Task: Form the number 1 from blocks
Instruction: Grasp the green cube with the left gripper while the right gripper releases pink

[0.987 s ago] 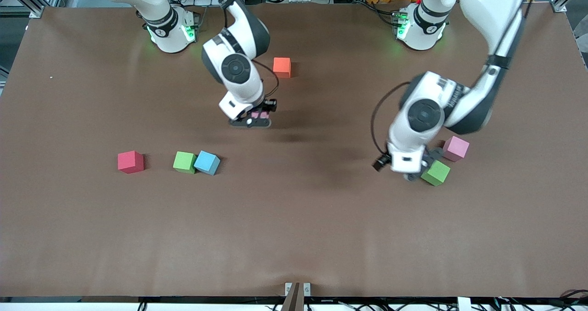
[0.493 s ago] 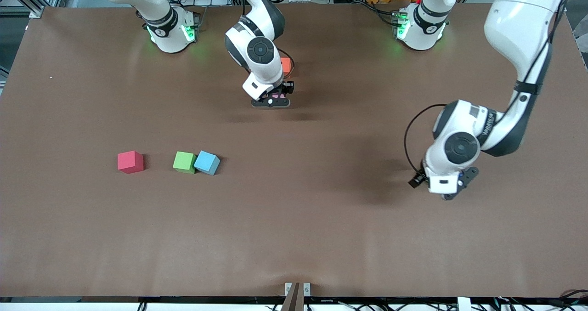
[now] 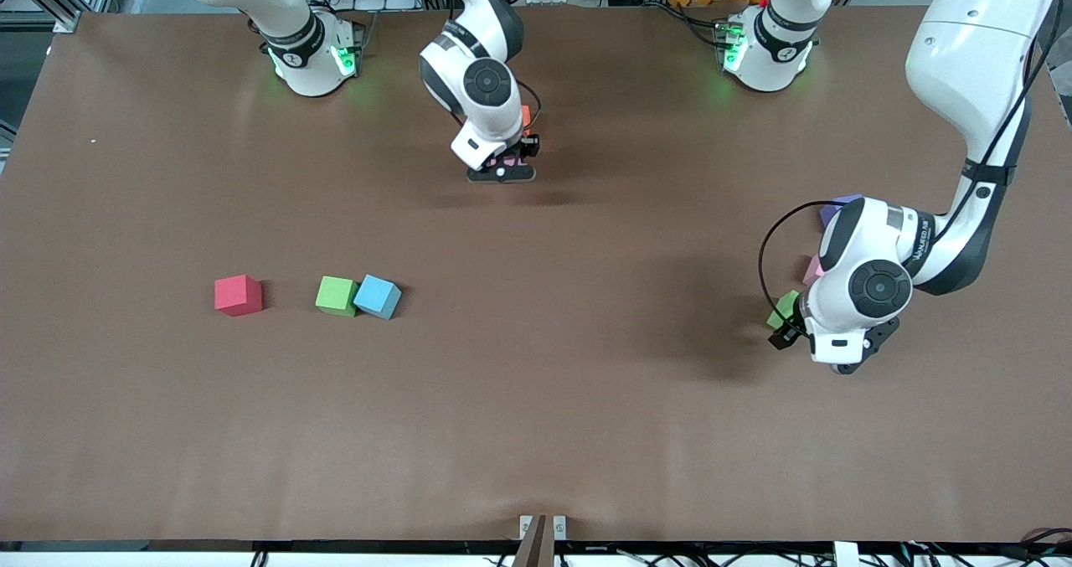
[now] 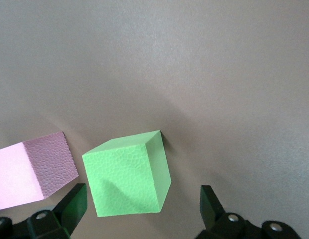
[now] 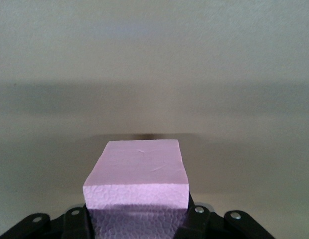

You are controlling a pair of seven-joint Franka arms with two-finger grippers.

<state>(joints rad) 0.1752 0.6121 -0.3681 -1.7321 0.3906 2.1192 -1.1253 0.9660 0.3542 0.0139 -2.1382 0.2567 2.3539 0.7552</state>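
Observation:
My right gripper (image 3: 502, 169) is shut on a pink block (image 5: 139, 172), low over the table beside the orange block (image 3: 526, 117), which its wrist mostly hides. My left gripper (image 4: 142, 211) is open and hangs over a green block (image 4: 127, 174), with its dark fingertips (image 4: 72, 201) apart on either side and not touching it. A second pink block (image 4: 30, 172) lies close beside that green block. In the front view the left hand (image 3: 842, 364) covers most of this green block (image 3: 783, 309) and pink block (image 3: 812, 270). A red block (image 3: 238, 294) and another green block (image 3: 337, 295) lie toward the right arm's end.
A light blue cube (image 3: 377, 296) touches the green block at the right arm's end. A purple cube (image 3: 842, 207) peeks out from under the left arm's wrist. The brown table (image 3: 536, 399) is bare between the two groups.
The right gripper carried the pink block toward the orange block and the robots' bases. The left hand swung toward its own end of the table, now covering most of the green and pink blocks there.

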